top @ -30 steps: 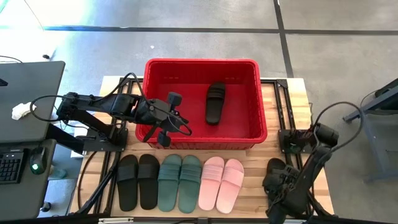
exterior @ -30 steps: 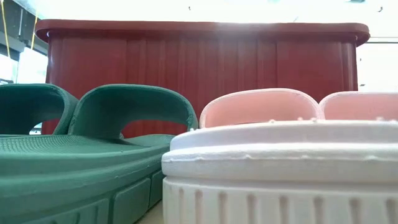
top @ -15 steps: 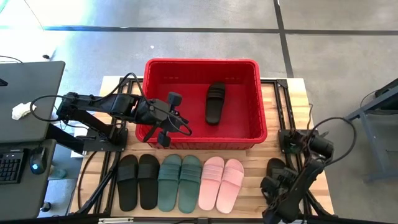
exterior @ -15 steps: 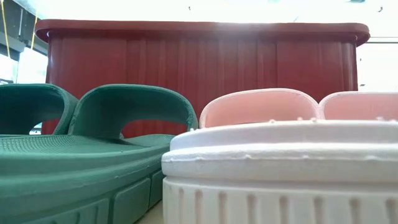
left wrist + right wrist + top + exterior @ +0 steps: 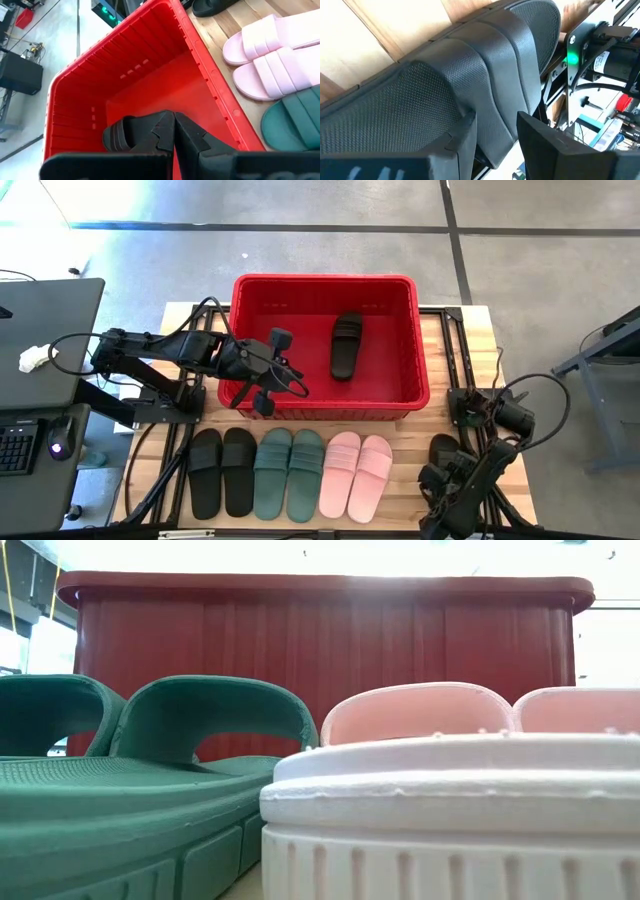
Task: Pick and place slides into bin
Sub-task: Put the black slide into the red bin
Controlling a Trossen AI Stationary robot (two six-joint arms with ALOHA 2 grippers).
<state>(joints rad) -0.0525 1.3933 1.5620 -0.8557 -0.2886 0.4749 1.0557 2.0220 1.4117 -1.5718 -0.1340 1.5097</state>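
Right gripper (image 5: pixel 495 137) grips a black slide (image 5: pixel 470 80) — table's right edge.

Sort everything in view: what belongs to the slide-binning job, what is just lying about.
Job:
bin
black slide in bin
black pair
green pair
pink pair
black slide at right gripper
left gripper, shut

Lying about:
keyboard
mouse
white wad

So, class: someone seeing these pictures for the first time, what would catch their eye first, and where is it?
The big red bin at the table's far middle, one black slide inside. Then the neat row before it: black, green and pink pairs. The right gripper grips another black slide.
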